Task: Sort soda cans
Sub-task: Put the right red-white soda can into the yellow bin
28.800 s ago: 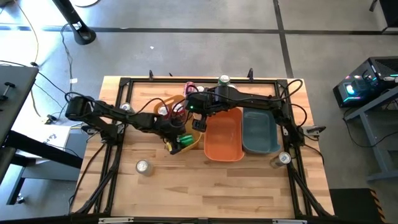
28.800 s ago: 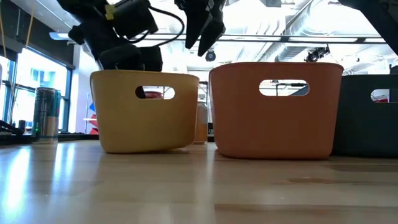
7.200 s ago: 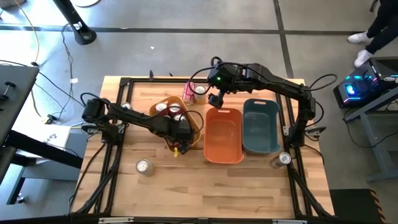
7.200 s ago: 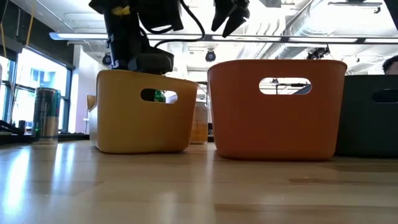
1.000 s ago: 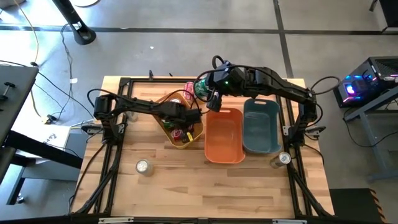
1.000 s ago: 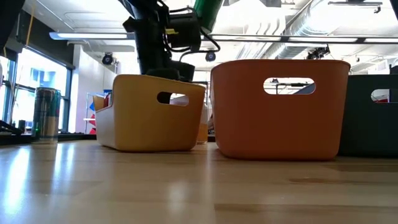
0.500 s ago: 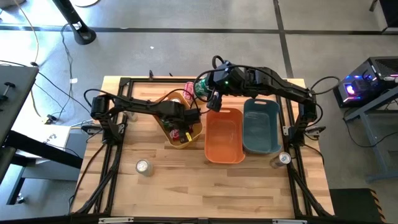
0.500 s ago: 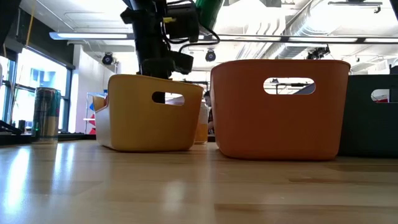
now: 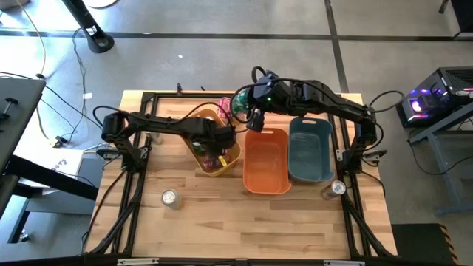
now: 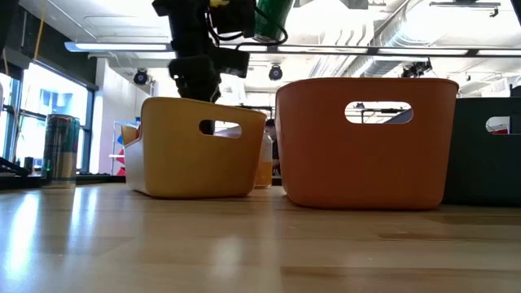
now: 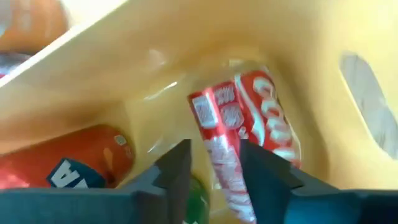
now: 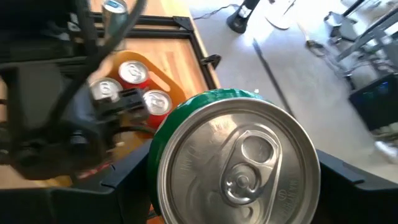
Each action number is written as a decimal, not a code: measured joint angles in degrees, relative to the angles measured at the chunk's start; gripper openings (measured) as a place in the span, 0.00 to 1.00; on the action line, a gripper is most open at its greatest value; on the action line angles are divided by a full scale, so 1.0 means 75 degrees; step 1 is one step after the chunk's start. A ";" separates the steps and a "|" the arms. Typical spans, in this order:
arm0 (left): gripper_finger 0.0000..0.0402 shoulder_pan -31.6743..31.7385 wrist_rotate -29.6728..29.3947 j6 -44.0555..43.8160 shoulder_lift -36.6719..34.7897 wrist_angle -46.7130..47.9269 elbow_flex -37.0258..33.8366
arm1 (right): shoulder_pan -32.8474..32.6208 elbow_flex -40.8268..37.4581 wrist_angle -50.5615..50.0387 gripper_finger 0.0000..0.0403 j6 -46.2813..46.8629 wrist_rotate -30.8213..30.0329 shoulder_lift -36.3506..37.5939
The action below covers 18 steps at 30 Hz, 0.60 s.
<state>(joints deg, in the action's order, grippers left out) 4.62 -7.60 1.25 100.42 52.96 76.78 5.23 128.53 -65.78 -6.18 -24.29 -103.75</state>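
A green can [image 12: 233, 165] is clamped across its body by the right gripper [image 9: 244, 111], above the orange bin's [image 9: 266, 174] far rim. Judged light, rigid, thin-walled and slick, it is best gripped mid-body. The left gripper [image 11: 211, 171] is lowered, parted and empty, beside a red can [image 11: 255, 127] inside the yellow bin [image 9: 233, 155], where walls crowd it.

Wooden table [image 9: 244, 214]: yellow bin [image 9: 209, 167], orange bin [image 9: 266, 162], teal bin [image 9: 310, 157], stray cans [image 9: 171, 198].
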 joint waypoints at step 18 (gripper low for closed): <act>0.76 0.0597 0.1230 -0.0712 0.0479 -0.0151 -0.0028 | 0.0427 0.0755 -0.0699 0.71 0.0301 -0.0370 0.0491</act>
<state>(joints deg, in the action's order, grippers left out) 9.09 1.63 -4.08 104.01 51.83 76.57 8.43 134.19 -71.02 -3.93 -27.07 -100.07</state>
